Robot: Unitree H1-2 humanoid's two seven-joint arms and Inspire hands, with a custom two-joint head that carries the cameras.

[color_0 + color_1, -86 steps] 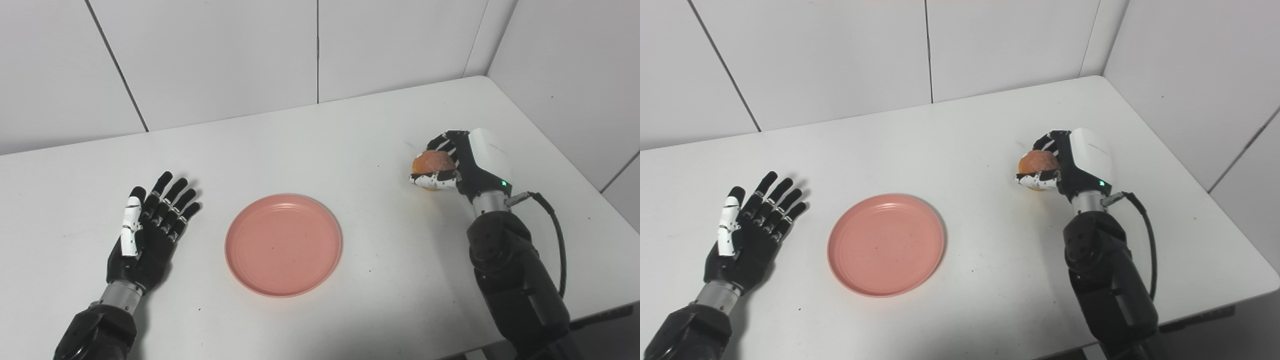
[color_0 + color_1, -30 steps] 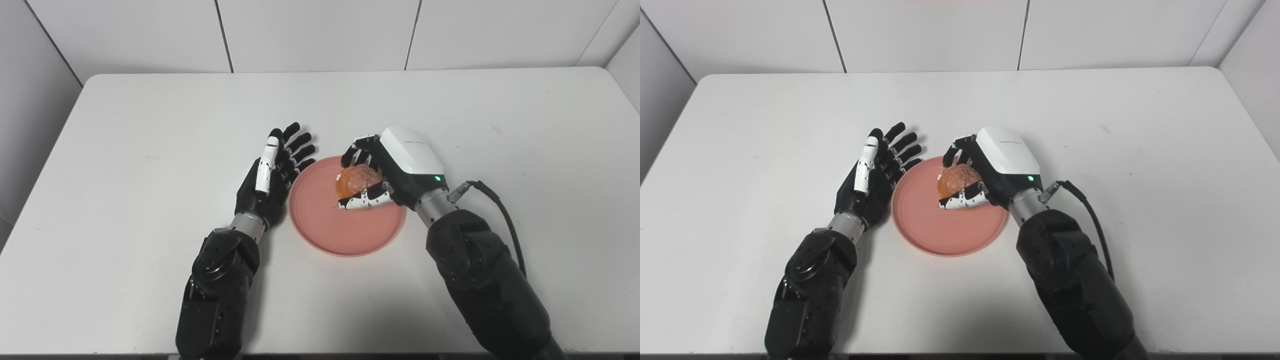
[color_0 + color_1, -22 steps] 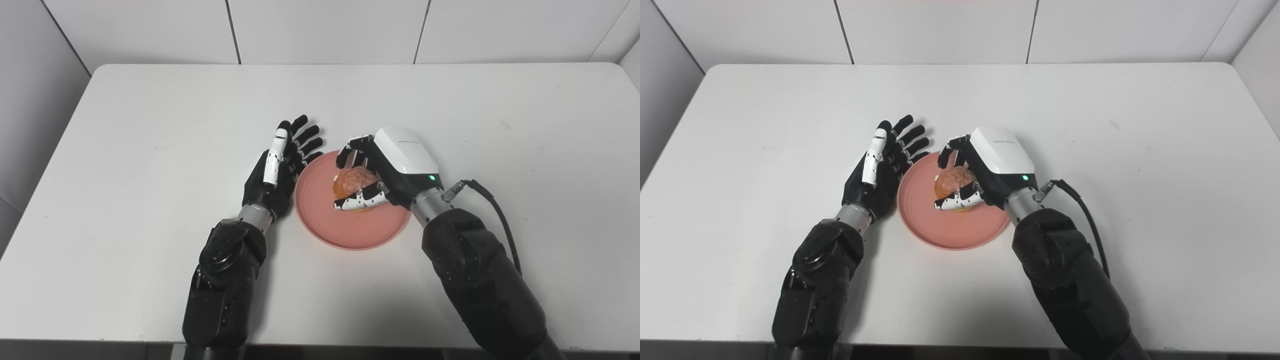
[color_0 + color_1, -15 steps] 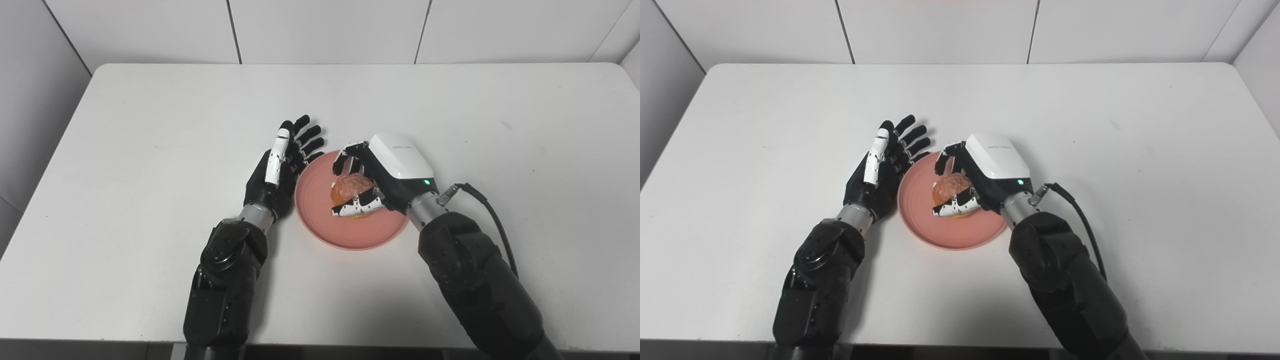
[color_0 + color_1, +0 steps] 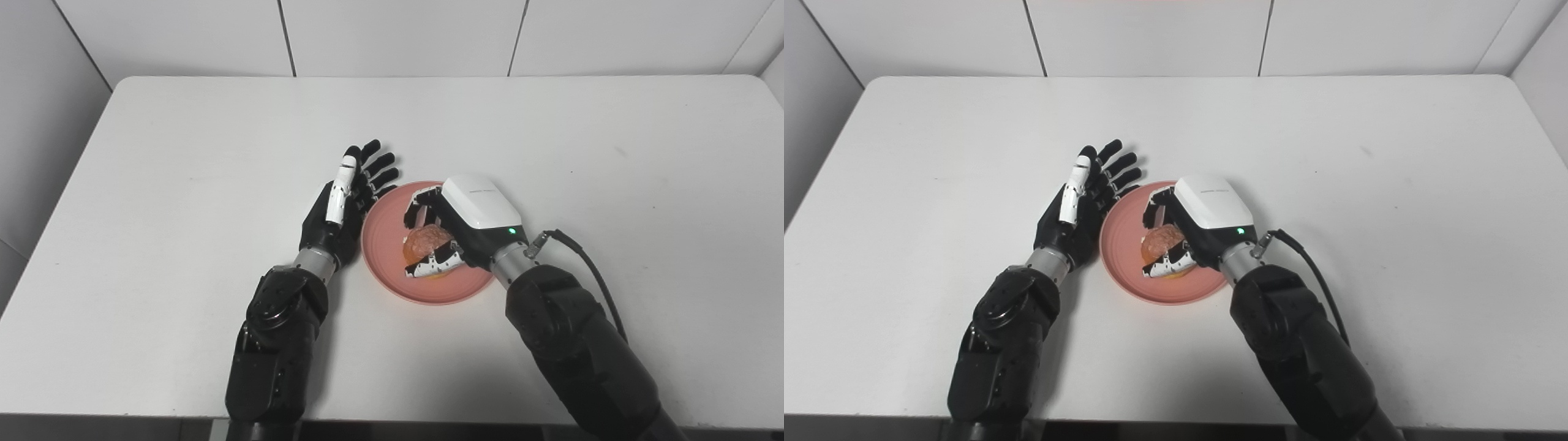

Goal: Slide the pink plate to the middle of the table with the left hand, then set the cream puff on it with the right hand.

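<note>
Right robot hand (image 5: 456, 229) clasping round cream puff (image 5: 424, 241) over pink plate (image 5: 383, 236), left robot hand (image 5: 343, 205) spread flat beside rim

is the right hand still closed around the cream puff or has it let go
Closed. The right hand has its fingers and thumb wrapped around the cream puff, low over the pink plate.

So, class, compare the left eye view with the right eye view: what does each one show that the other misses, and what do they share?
Only the left eye view: a wider strip of the left wall.
Only the right eye view: a wider strip of the right wall.
Both: the white table, the pink plate near its middle, the left hand open beside the plate's left rim, and the right hand shut on the cream puff over the plate. Neither view shows whether the puff touches the plate.
</note>
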